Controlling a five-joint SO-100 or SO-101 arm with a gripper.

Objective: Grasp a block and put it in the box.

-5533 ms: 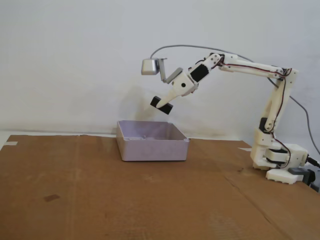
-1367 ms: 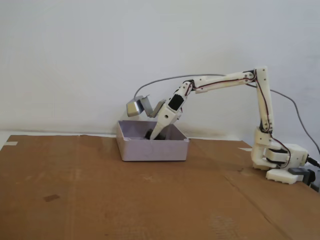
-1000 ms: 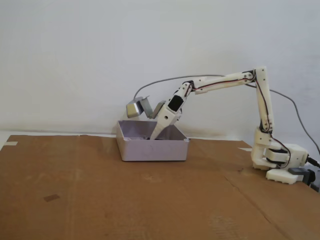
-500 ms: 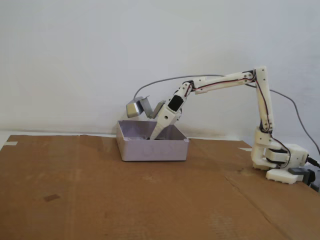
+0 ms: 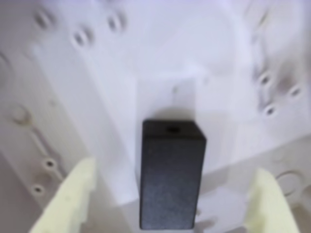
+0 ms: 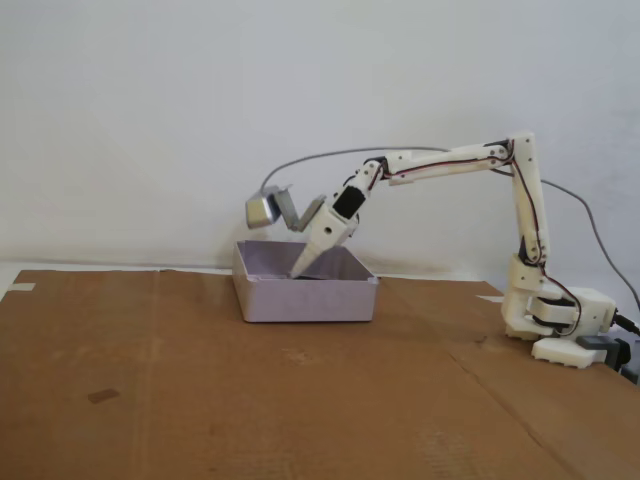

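Wrist view first: the gripper (image 5: 170, 204) is spread wide, with one pale yellowish finger (image 5: 68, 201) at the lower left and the other at the lower right. The black block (image 5: 171, 174) sits right in the middle of that gap, touching neither finger, so nothing is being held. It's lying on the pale floor of the box (image 5: 97, 87), which fills pretty much the whole picture, moulded ribs and little round marks all over it. The block's long side runs away from the gripper and there's a tiny hole on its far top face. Everything's a bit blurry.

Fixed view from the side: the arm (image 6: 440, 165) reaches over from its base on the right, and the gripper (image 6: 300, 268) points down into the box (image 6: 305, 298), fingertips below the rim. The box sits on a brown cardboard sheet (image 6: 250, 400). You can only see a dark sliver of the block from here since the near wall hides the rest, and the finger spread isn't readable from this angle either. A grey camera housing (image 6: 262, 210) sticks out to the left of the gripper, above the box's back edge.
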